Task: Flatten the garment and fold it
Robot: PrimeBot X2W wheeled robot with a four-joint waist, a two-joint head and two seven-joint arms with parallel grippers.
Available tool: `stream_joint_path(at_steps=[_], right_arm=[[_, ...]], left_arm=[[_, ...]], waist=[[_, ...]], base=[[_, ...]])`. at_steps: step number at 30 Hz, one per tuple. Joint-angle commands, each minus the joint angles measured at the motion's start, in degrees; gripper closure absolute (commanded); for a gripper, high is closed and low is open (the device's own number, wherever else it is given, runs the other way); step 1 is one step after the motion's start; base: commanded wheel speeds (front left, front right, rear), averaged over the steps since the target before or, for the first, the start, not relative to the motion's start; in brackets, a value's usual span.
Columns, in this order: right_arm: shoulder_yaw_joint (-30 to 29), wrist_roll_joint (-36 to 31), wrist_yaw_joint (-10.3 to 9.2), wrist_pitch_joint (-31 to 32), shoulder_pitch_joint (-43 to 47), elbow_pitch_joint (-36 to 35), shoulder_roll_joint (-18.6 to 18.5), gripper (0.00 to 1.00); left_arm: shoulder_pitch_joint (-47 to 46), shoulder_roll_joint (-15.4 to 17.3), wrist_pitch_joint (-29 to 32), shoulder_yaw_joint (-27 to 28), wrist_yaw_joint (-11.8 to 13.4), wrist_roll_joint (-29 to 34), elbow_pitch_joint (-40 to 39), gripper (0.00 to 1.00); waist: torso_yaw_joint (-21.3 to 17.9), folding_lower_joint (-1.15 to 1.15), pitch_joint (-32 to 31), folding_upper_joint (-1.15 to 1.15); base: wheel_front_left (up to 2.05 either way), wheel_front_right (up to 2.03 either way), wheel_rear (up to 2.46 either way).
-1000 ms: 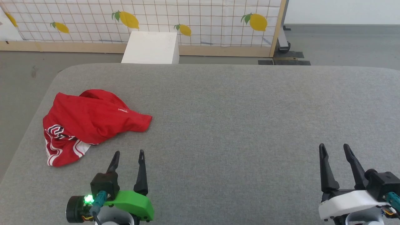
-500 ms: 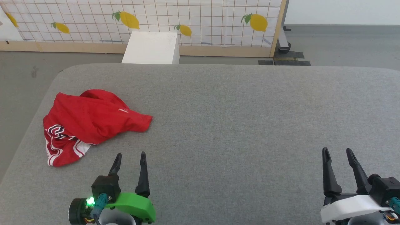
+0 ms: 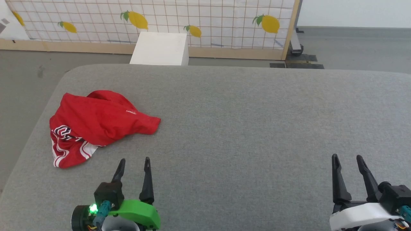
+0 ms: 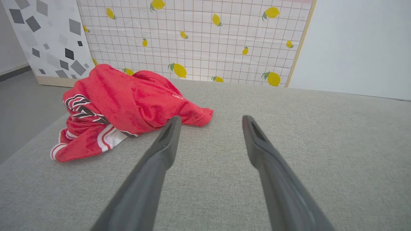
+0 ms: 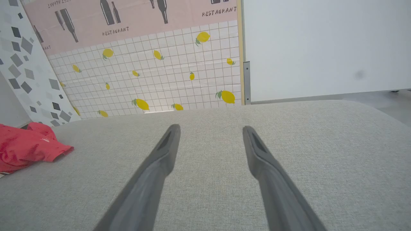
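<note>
Looks to be the very first step, the reach toward the garment, with no flattening or folding done so far. Lying in a crumpled heap on the left side of the grey desk, close to its left edge, plain red cloth uppermost, striped trim and dark lettering peeking out at the near left corner, a red lobe stretched toward the middle. Poised near the front edge, just short of that heap and not touching it: left claw, fingers apart, nothing between them. Parked well apart at the front right, likewise spread and empty: right claw. Calls next, most likely, for carrying the left claw forward and a little leftward to a loose edge, pinching a single layer low against the desk rather than the whole bundle, then lifting and dragging toward the centre for room to spread. Needs the right claw brought across too, for a second hold while opening the cloth out. Hard to tell from here which hem or corner lies free.
</note>
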Motion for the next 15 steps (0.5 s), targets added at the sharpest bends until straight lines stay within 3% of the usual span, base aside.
stream_joint_path(at_steps=[1,8,15], right_arm=[[0.07,-0.42,-0.09,-0.34,-0.13,0.23,0.08,0.0],[0.68,-0.95,-0.09,-0.34,-0.13,0.72,0.08,0.0],[1.76,-1.2,-0.09,-0.34,-0.24,1.37,0.08,0.0]], left_arm=[[0.57,0.07,-0.29,0.19,0.32,-0.46,0.01,0.0],[0.87,0.27,-0.29,0.7,0.4,-0.46,-0.09,0.0],[1.41,0.82,-0.29,1.22,0.6,-0.52,-0.47,0.0]], waist=[[0.7,0.0,-0.13,0.0],[4.43,0.0,-0.69,0.0],[10.66,0.0,-1.37,0.0]], base=[[0.0,0.0,0.0],[0.0,0.0,0.0],[0.0,0.0,0.0]])
